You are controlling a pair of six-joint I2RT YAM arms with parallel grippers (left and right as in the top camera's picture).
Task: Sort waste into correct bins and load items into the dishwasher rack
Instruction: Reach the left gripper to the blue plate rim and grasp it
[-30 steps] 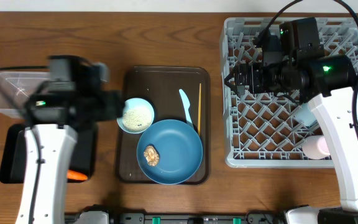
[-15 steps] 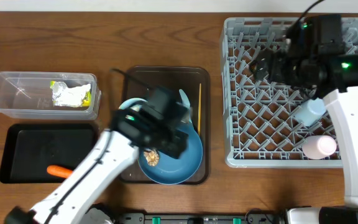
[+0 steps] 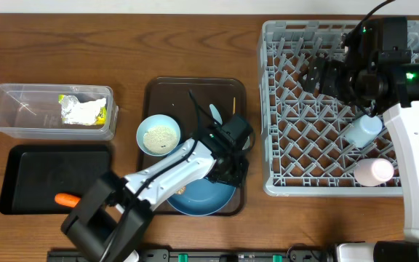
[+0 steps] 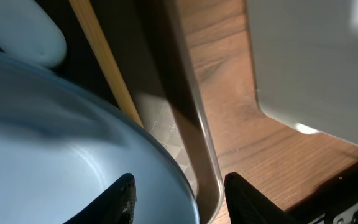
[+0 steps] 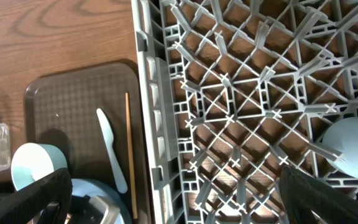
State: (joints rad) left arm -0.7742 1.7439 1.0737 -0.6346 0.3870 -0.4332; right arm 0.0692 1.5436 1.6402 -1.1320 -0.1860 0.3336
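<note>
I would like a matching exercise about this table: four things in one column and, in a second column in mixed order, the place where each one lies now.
Things
1. carrot
2. wrapper
3. pink cup
4. small bowl of rice

Places
A. on the brown serving tray
B. in the clear tub
C. in the grey rack
D. in the black tray

Pairs: 1-D, 2-B, 3-C, 4-A.
</note>
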